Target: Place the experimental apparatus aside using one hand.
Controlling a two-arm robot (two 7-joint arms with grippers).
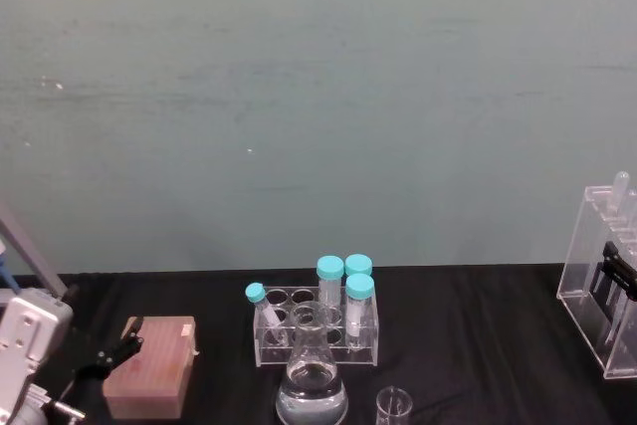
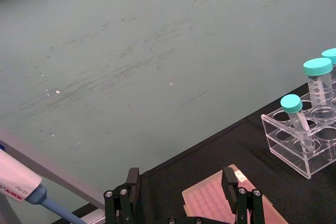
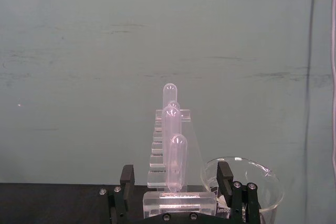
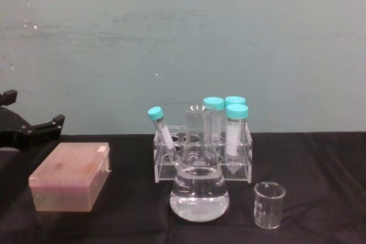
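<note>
At the table's far right stands the tall acrylic rack (image 1: 597,286) of long glass test tubes. My right gripper (image 1: 617,278) shows dark through its clear walls. In the right wrist view this gripper (image 3: 175,178) is open, and the rack (image 3: 170,145) stands between and just beyond its fingers (image 3: 126,178), apart from both. A wide glass beaker (image 3: 252,182) sits beside the rack. The conical flask (image 4: 199,184) with clear liquid and a small glass beaker (image 4: 269,204) stand at the front centre. My left gripper (image 1: 121,347) hangs open at the left, next to a pinkish box.
The pinkish translucent box (image 4: 71,175) lies at the front left. A low rack (image 4: 200,155) of teal-capped tubes stands right behind the flask. A pipette (image 2: 23,188) on a stand is at the far left. A teal wall closes off the back of the black table.
</note>
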